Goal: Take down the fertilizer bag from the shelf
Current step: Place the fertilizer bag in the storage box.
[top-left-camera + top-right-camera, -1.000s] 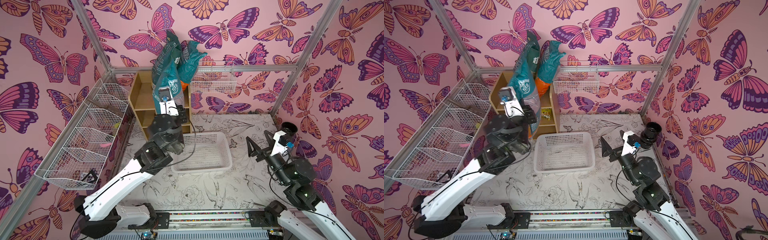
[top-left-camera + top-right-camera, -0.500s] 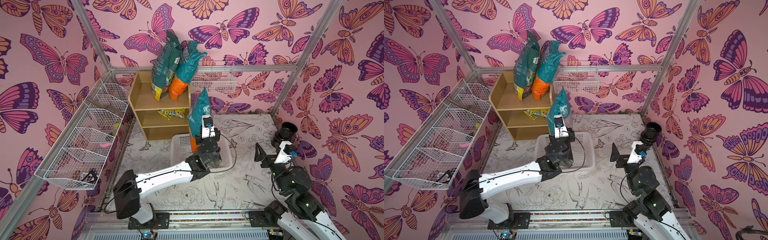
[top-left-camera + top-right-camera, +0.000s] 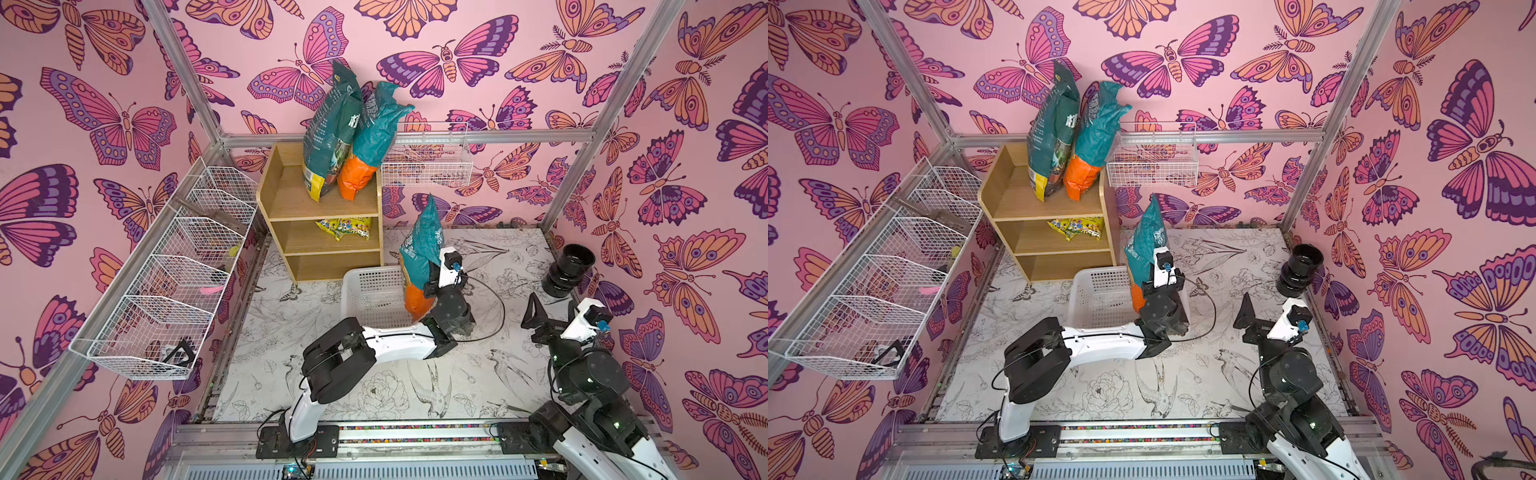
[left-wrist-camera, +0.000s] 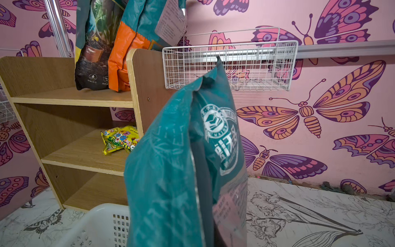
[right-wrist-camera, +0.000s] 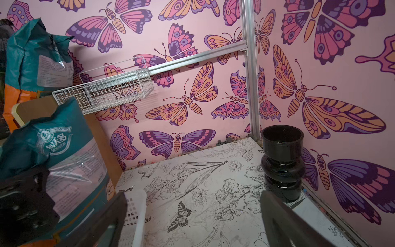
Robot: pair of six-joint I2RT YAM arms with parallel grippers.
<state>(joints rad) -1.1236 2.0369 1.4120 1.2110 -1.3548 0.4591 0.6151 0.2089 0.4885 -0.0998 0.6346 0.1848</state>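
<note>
**A:** Where's the fertilizer bag (image 3: 420,249)?

**B:** Off the shelf (image 3: 291,199) and upright, clamped in the closed left gripper (image 3: 430,286). Its orange bottom is over the right end of the white basket (image 3: 365,291); I can't tell if it touches

**A:** Room around it?

**B:** Open printed floor (image 3: 498,374) to the right, up to the black vase (image 3: 569,270) in the corner. The shelf's side panel is near on the other side

**A:** The right gripper (image 3: 552,316)?

**B:** Spread wide, holding nothing, near the vase

**A:** Surfaces?

**B:** The bag is glossy, creased teal plastic. The shelf is light grained wood with rounded panel corners, and the basket is perforated. Two more bags (image 3: 332,137) lean on the top tier, and a yellow packet (image 3: 345,227) lies on the middle one
</note>
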